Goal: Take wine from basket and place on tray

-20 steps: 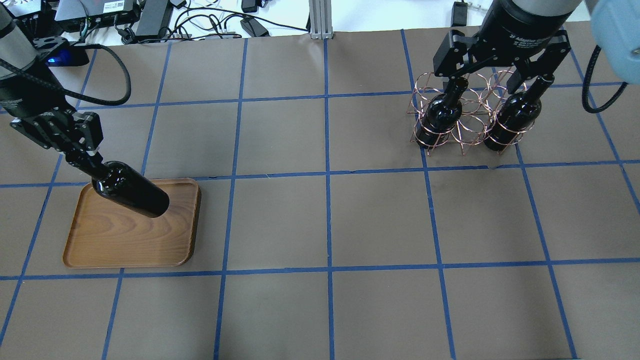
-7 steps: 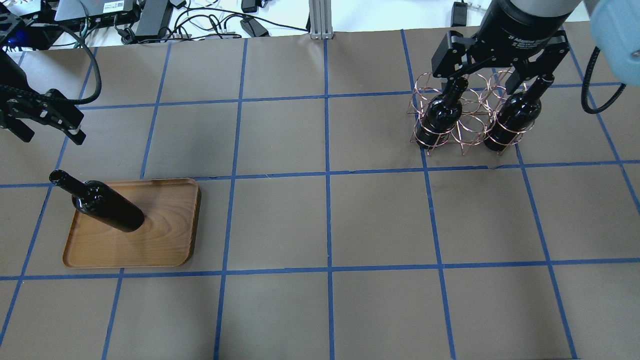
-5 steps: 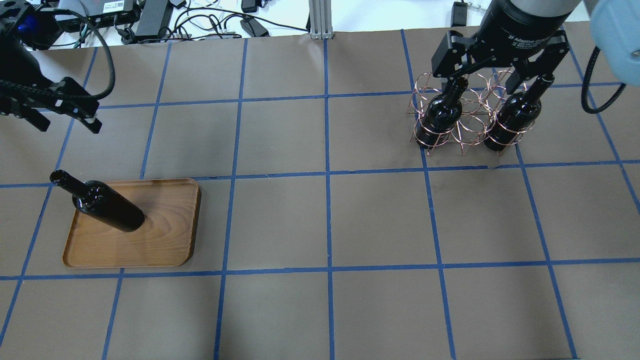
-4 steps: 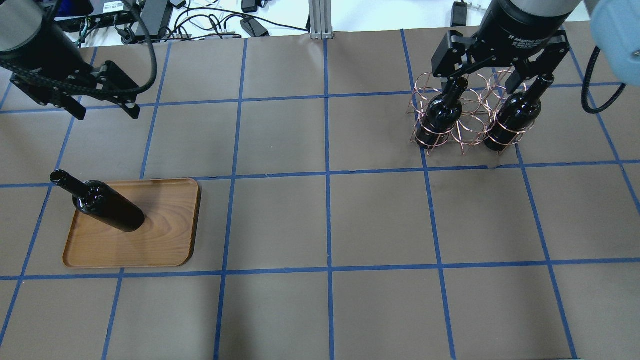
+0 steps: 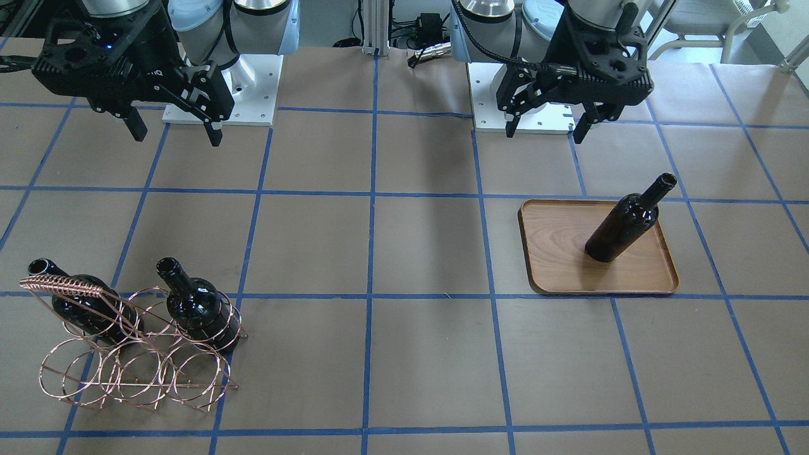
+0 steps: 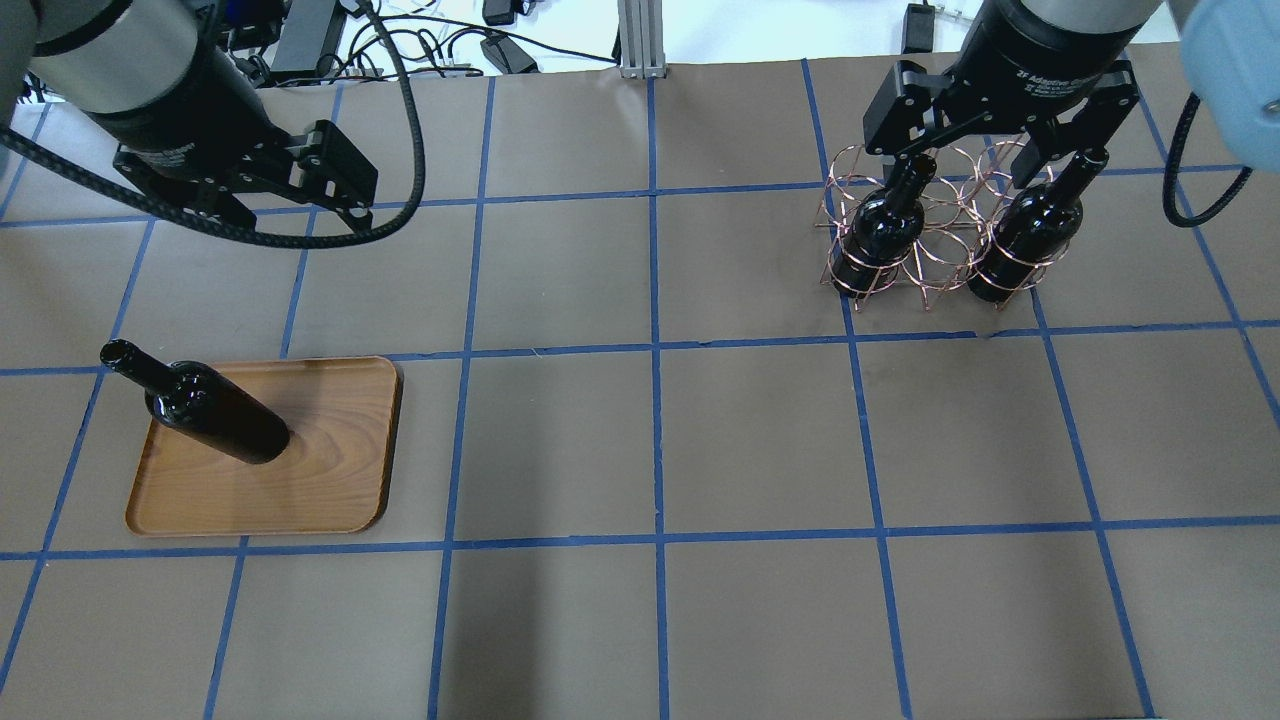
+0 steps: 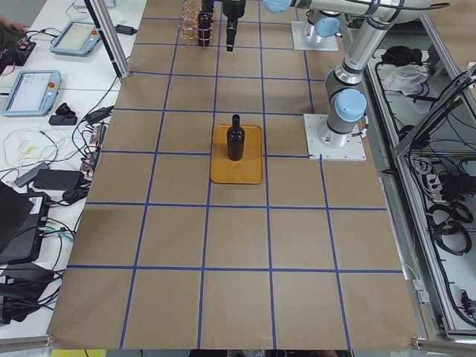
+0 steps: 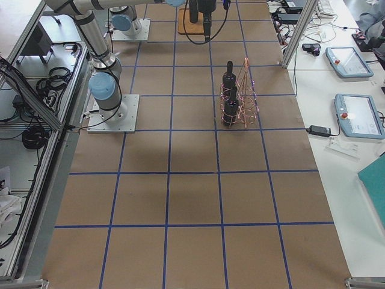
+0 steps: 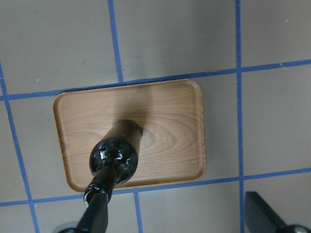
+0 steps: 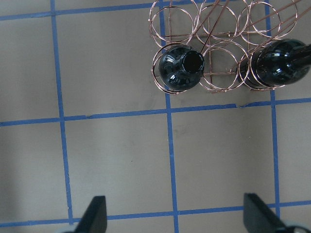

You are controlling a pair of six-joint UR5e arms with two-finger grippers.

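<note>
Your next pick turns on the right tool (image 5: pixel 176 136). It hangs on the robot's side of the basket (image 5: pixel 136 366), fingers spread wide with nothing between them, so the two bottles there lie forward of it, away from the base. In the right wrist view the inner bottle (image 10: pixel 180 65) sits about centred between the fingers (image 10: pixel 97 213) but ahead of them. The outer bottle (image 10: pixel 279 65) is off to one side. Both stand upright in the wire loops, long axis vertical, open necks up, so I judge that a neck grip calls for a move forward, then down.

The left tool (image 5: pixel 545 129) is likewise spread and empty. It is raised on the basket's side of the tray (image 6: pixel 320 470), well apart from the basket. One wine bottle (image 6: pixel 215 415) stands upright on that tray, in the half farther from the basket, touched by nothing.

The glass is glossy, near-black and unlabelled, with a lipped neck, so it is likely slick. The basket is thin copper-coloured wire in round loops with a coiled handle bar (image 5: pixel 60 285). I judge it light enough to lift along with a bottle. The tray is brown grained wood with rounded corners and a low rim. The surface (image 6: pixel 560 440) is brown with a blue grid.
</note>
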